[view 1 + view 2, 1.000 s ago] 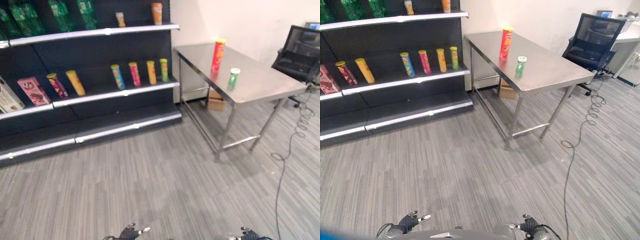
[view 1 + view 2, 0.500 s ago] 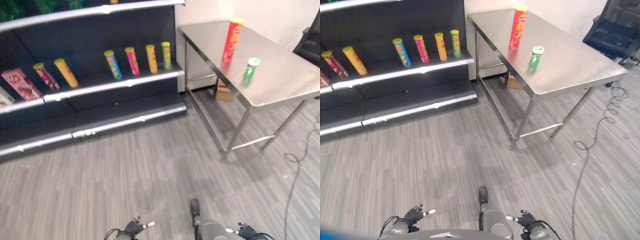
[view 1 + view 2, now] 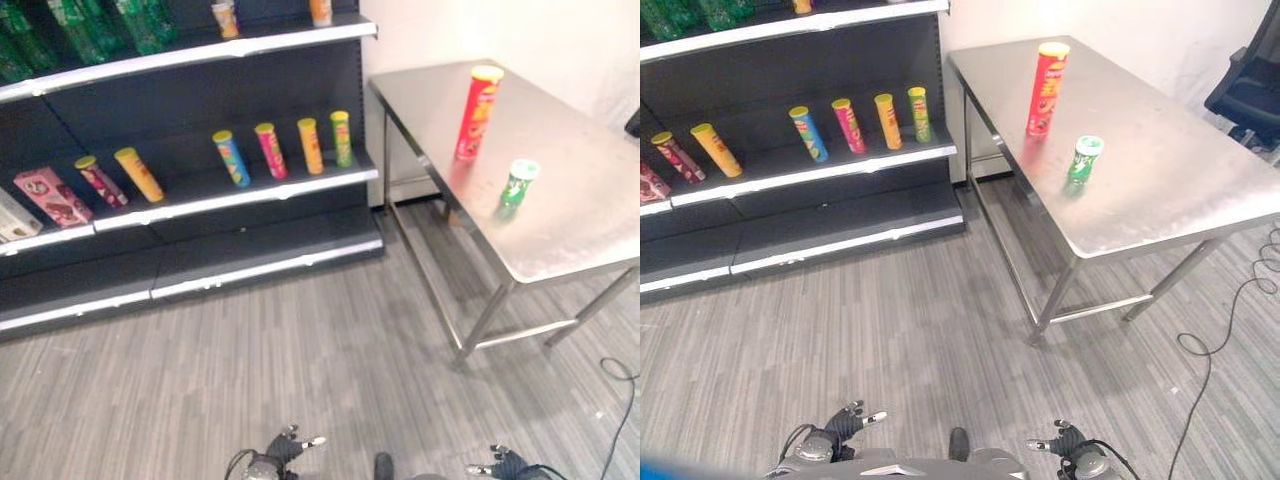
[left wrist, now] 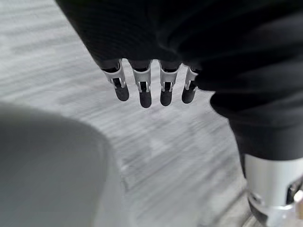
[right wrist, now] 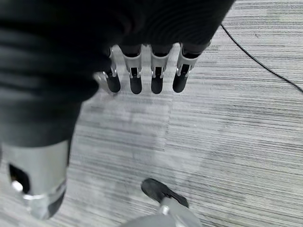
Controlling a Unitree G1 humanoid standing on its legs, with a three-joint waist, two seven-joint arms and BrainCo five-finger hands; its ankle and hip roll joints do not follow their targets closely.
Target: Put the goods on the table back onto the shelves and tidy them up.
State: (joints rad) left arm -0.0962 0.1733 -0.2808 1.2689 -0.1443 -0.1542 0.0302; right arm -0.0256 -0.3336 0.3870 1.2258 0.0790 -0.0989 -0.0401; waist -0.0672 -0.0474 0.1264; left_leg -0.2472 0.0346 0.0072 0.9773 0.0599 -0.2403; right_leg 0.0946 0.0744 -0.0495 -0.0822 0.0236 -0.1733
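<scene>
Well ahead and rightward, the upright red tube [image 3: 1045,88] stands nearer the right hand [image 3: 1072,461]; both hands hang slack-fingered, empty.

A mock shop: dark retail shelving [image 3: 200,195] lined with snack tubes [image 3: 271,150] and bottles [image 3: 140,20], steel table [image 3: 1160,190], grey carpet [image 3: 890,340], all well ahead of the hands.

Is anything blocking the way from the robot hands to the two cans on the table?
Nothing visible: open floor lies between both hands and the table, where the red can and green can stand apart.
</scene>
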